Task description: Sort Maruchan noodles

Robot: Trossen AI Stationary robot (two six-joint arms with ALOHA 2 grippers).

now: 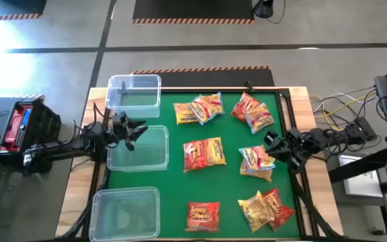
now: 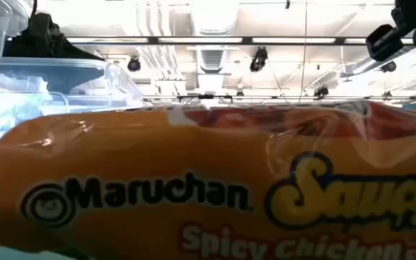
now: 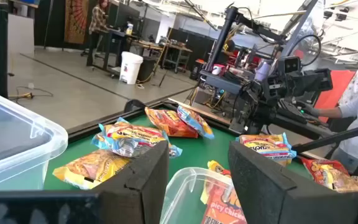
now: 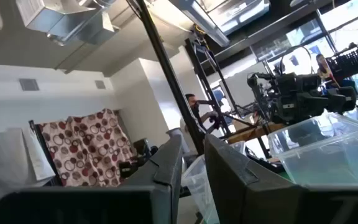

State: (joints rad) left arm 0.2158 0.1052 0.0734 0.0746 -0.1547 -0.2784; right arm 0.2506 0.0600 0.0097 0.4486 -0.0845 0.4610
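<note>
Zero packets [image 1: 204, 154] binned so far. Left gripper [image 1: 134, 132] hovers parted and empty above the middle bin [image 1: 157, 160]; right gripper [image 1: 274, 145], can't tell its grip, should grab one.

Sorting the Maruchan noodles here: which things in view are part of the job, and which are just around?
Job:
- Maruchan noodles, scattered packets on the green mat
- three clear bins, all empty
- left gripper, over the middle bin
- right gripper, beside a packet

Just around:
- red case
- cables

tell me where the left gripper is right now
In the high view the left gripper hovers at the table's left side, over the middle clear bin, fingers apart and empty.
</note>
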